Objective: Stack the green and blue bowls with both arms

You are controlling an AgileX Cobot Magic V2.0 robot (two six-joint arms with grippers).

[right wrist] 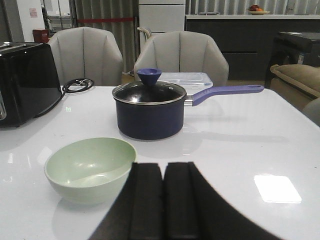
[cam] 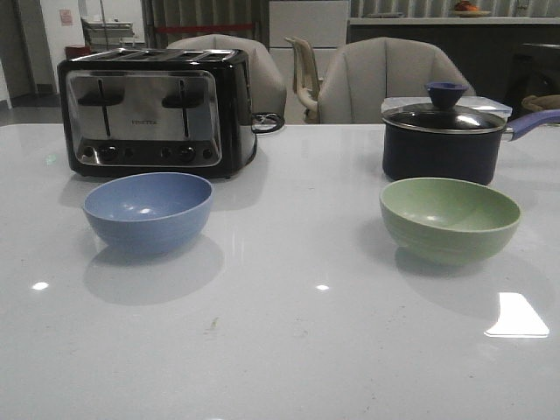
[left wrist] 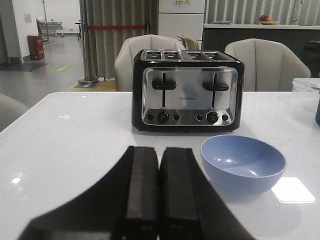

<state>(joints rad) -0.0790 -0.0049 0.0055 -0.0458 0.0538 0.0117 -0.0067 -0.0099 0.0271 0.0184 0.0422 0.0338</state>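
The blue bowl stands upright and empty on the left of the white table, in front of the toaster. The green bowl stands upright and empty on the right, in front of the saucepan. The two bowls are far apart. Neither arm shows in the front view. My left gripper is shut with nothing in it, short of the blue bowl and to one side. My right gripper is shut and empty too, beside the green bowl, its fingers partly covering the rim.
A black and chrome toaster stands at the back left with its cord trailing behind. A dark lidded saucepan with a purple handle stands at the back right. Grey chairs line the table's far edge.
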